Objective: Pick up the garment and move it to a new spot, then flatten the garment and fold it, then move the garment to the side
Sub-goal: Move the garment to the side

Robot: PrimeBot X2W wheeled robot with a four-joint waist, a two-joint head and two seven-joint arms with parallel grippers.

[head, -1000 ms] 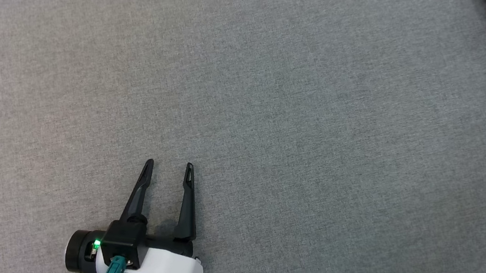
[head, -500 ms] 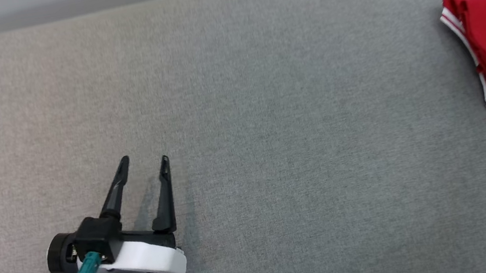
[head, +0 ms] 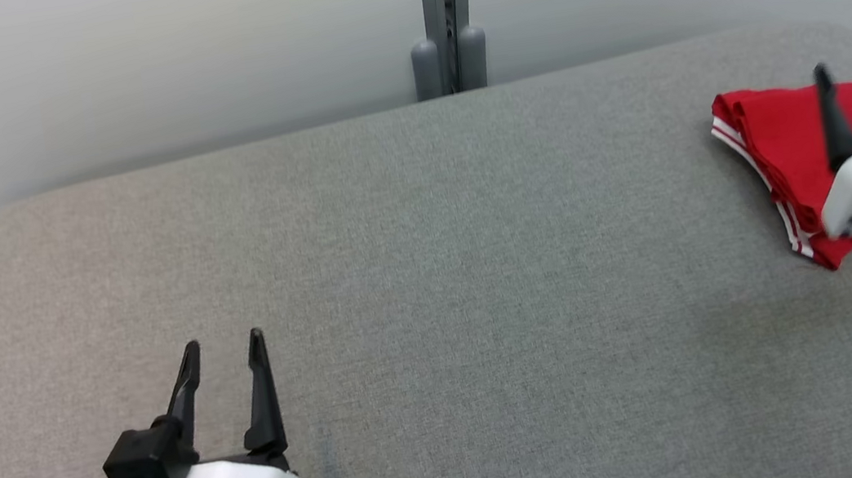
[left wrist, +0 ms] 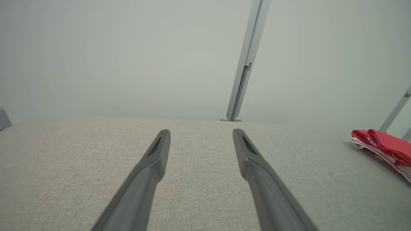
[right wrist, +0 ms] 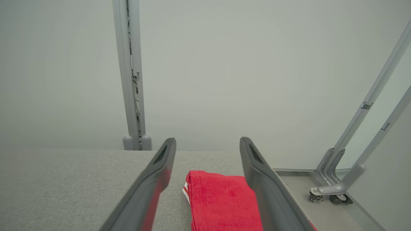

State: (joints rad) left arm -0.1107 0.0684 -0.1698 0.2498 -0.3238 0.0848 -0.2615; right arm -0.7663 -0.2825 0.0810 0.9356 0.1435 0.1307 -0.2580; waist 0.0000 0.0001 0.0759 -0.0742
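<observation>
The red garment (right wrist: pixel 221 199) lies just ahead of the right gripper (right wrist: pixel 208 142), whose jaws stand wide and empty, probably drawing away after setting the garment aside. The left gripper (head: pixel 223 344), equally wide and empty, waits well apart from it.

So the garment (head: pixel 780 143) is a bright red piece with thin white stripes running along its edge, plus a bit of black-and-white print peeking out on its top side. It's folded into a neat, flat stack of several layers, and the striped, layered edge faces the robot's left. It's lying way over at the right end of the grey fabric-covered table (head: pixel 430 271), close to the far rounded corner.
</observation>
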